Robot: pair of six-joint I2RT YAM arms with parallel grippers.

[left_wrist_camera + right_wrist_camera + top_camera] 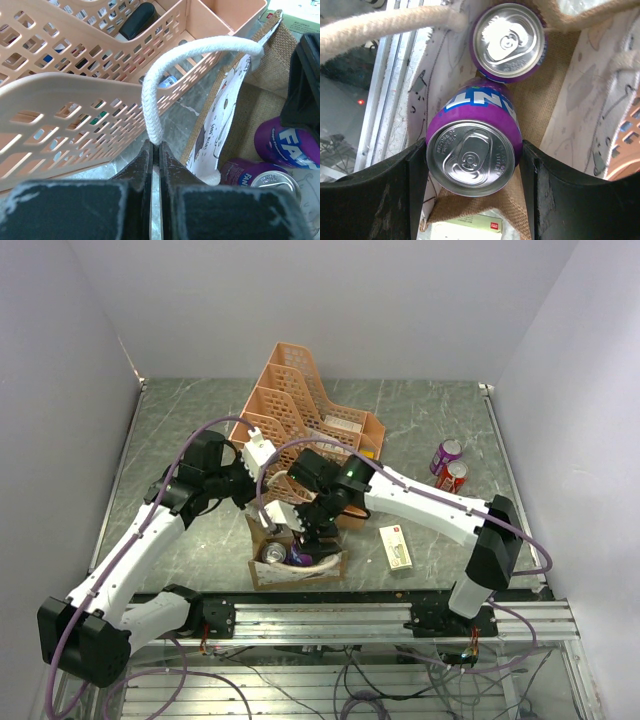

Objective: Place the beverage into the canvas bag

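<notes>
- The canvas bag (258, 575) stands open on the counter (180, 440) in the lower middle of the top view, just in front of the peach lattice file organizer (300, 405).
- The left gripper (155, 150) is pressed together on the bag's cream rope handle (150, 100), which arches up and right across the left wrist view to the bag's printed side.
- The right gripper (473, 150) reaches down into the bag's mouth, pinching a purple soda can (472, 130) between its two black fingers, the can's silver top facing the wrist camera.
- That can is inside the bag, between its burlap walls.
- A second purple can (509, 42) sits deeper in the bag, at the top of the right wrist view, up against the held one.
- To the right in the top view, well apart from the bag, another purple can (446, 455) and a red can (453, 477) stand side by side.
- A small white box (396, 546) lies flat right of the bag.
</notes>
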